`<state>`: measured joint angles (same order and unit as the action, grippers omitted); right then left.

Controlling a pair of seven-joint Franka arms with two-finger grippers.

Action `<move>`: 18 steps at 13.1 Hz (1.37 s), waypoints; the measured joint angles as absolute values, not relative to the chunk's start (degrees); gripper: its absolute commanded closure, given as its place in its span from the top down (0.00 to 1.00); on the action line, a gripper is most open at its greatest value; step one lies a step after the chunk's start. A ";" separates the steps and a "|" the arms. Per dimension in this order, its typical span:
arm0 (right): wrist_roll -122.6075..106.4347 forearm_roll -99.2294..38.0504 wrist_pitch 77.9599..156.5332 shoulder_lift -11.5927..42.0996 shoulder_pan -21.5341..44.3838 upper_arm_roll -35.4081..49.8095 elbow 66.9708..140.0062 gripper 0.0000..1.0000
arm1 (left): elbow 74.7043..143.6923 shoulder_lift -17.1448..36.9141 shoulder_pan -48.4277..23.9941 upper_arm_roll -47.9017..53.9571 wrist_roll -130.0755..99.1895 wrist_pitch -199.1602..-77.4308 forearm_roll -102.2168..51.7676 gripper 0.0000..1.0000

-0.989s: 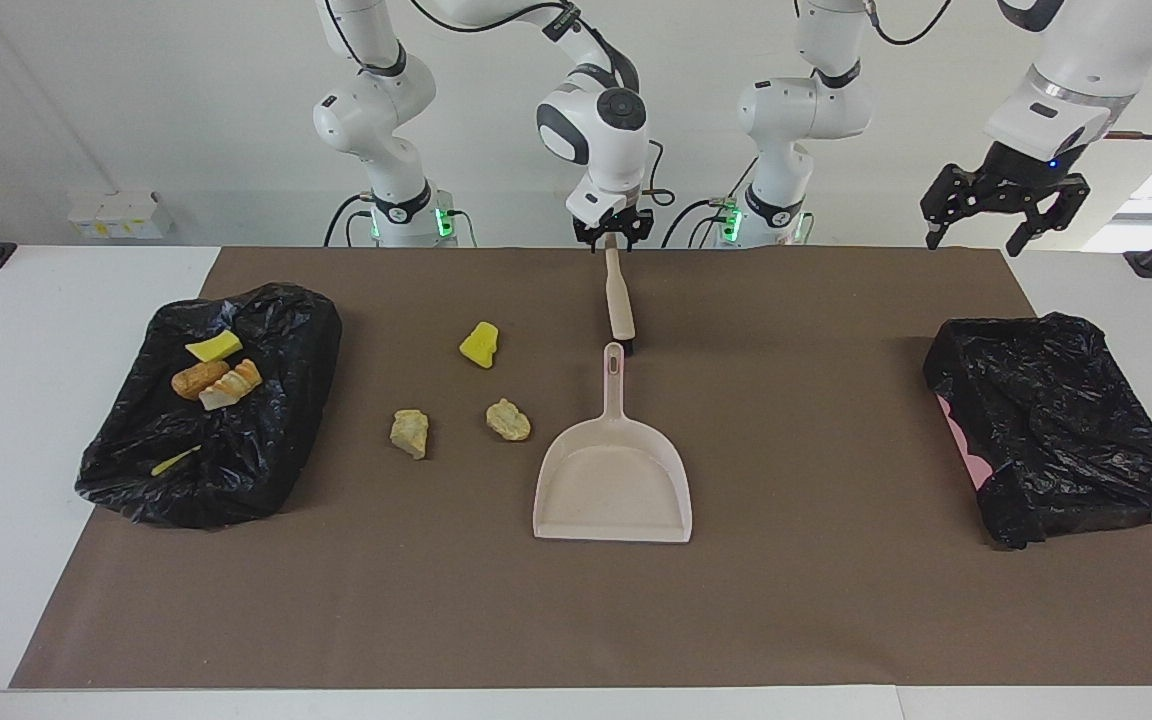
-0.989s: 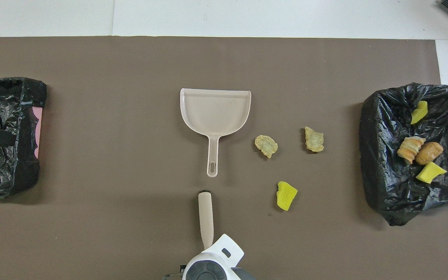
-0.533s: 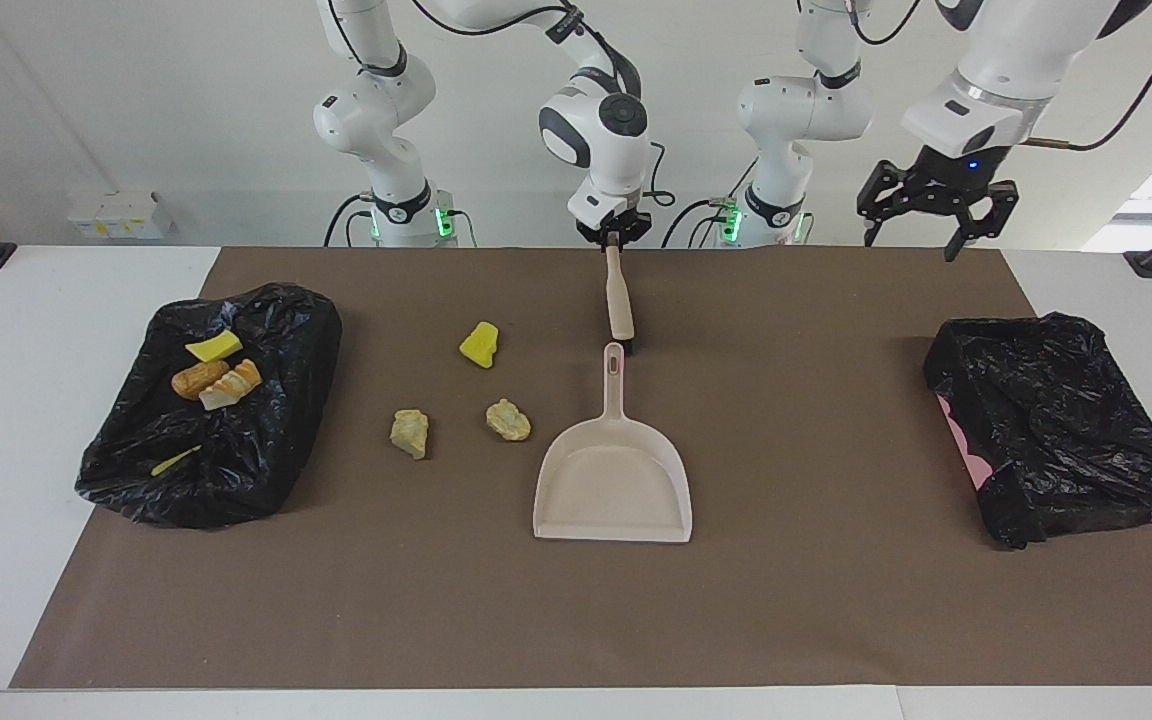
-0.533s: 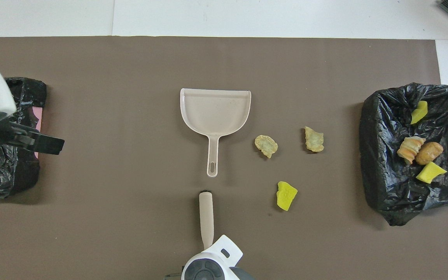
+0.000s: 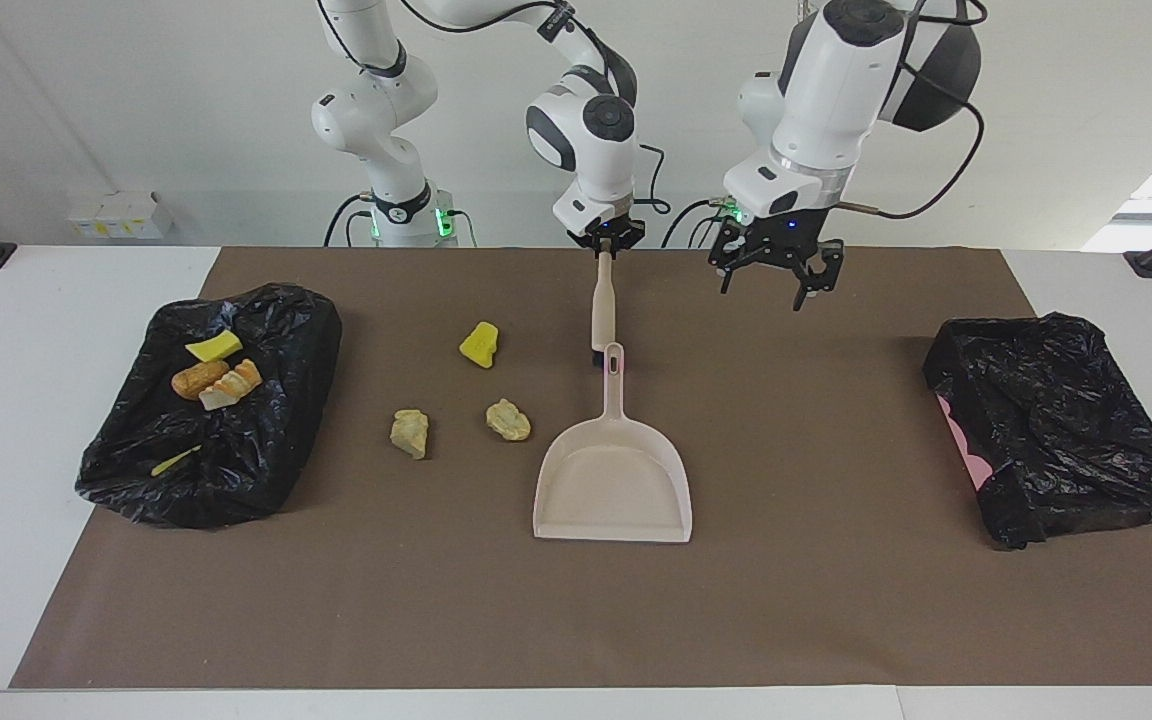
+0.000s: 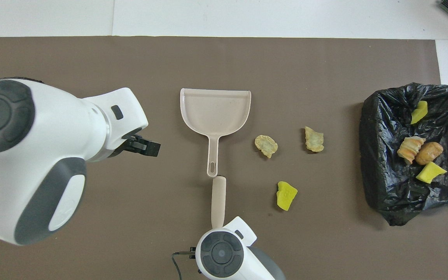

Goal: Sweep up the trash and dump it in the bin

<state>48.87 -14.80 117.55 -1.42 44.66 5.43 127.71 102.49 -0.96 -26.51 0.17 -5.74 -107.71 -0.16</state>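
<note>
My right gripper [image 5: 604,243] is shut on the top of a beige brush [image 5: 601,300], which slants down from it. The brush's dark lower end is by the tip of the handle of the beige dustpan [image 5: 614,480], which lies flat at the middle of the mat. Loose trash lies on the mat beside the pan, toward the right arm's end: a yellow sponge bit [image 5: 479,344] and two pale beige chunks [image 5: 410,433] [image 5: 508,420]. My left gripper [image 5: 774,288] hangs open and empty over the mat, beside the brush toward the left arm's end.
A black-bagged bin [image 5: 266,330] at the right arm's end holds yellow and bread-like pieces. Another black-bagged bin [image 5: 1056,420] with a pink edge sits at the left arm's end. In the overhead view the left arm [image 6: 33,155] covers much of that end of the mat.
The right gripper closed on the brush handle and shifted the brush toward the dustpan handle. The left arm swung in from over the bin at its end to the middle of the mat.
</note>
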 measured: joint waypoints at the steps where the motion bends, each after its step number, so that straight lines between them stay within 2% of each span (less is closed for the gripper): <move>1: 48.81 -14.76 114.64 -2.98 42.99 5.39 127.62 0.00 | 102.93 0.57 -27.74 0.17 -7.50 -109.83 -0.17 1.00; 4: 47.98 -13.19 108.31 -5.70 38.45 5.32 127.89 0.00 | 103.57 6.97 -32.31 0.18 -14.35 -116.26 -0.18 1.00; 8: 45.89 -7.36 105.32 -5.83 30.21 5.17 128.11 0.00 | 103.72 15.12 -36.90 0.19 -22.95 -125.07 -0.18 1.00; 13: 37.27 5.80 104.90 -5.89 21.36 5.02 128.06 0.00 | 104.65 18.22 -39.56 0.20 -25.66 -128.65 -1.02 1.00; 15: 33.16 10.80 105.81 -5.70 17.44 5.02 128.05 0.00 | 105.31 18.56 -40.08 0.15 -25.86 -128.98 -1.13 0.86; 18: 28.73 13.11 108.18 -4.74 11.54 4.96 128.11 0.00 | 105.65 18.58 -40.13 0.05 -25.88 -128.98 -1.14 0.74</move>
